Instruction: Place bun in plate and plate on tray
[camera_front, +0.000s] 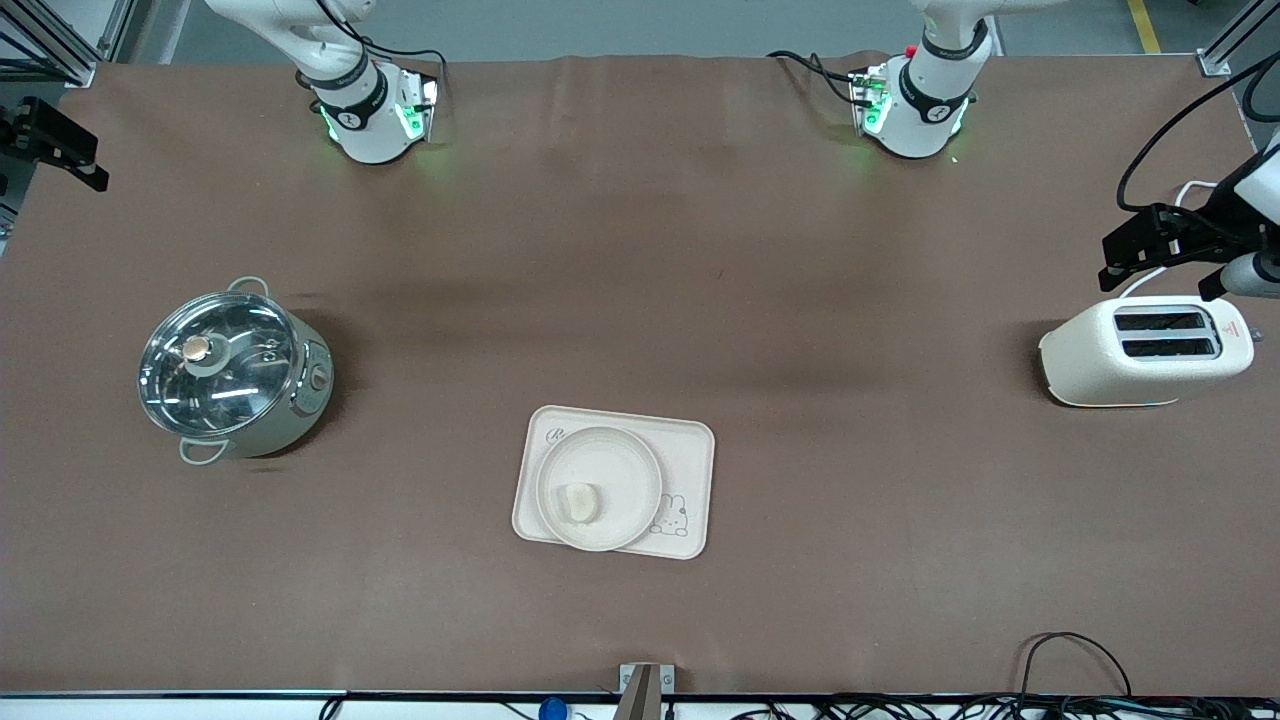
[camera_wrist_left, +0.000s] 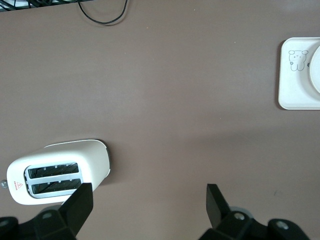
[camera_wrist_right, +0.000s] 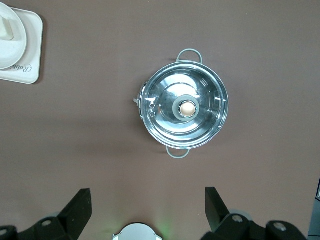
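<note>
On the tray (camera_front: 690, 445) sits the plate (camera_front: 600, 460) with the bun (camera_front: 579, 502); you're done. Left gripper (camera_wrist_left: 145, 200) near the toaster (camera_front: 1146, 350) and right gripper (camera_wrist_right: 147, 202) near the pot (camera_front: 235, 372) hang open, empty.

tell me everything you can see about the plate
The plate is a round, shallow, plain cream-white dish with a raised rim, looking like ceramic or plastic. It lies flat on the tray, toward the right arm's end of it, partly covering the lettering and touching the rabbit drawing's edge. The bun rests inside it, off centre. No gripper touches it.
</note>
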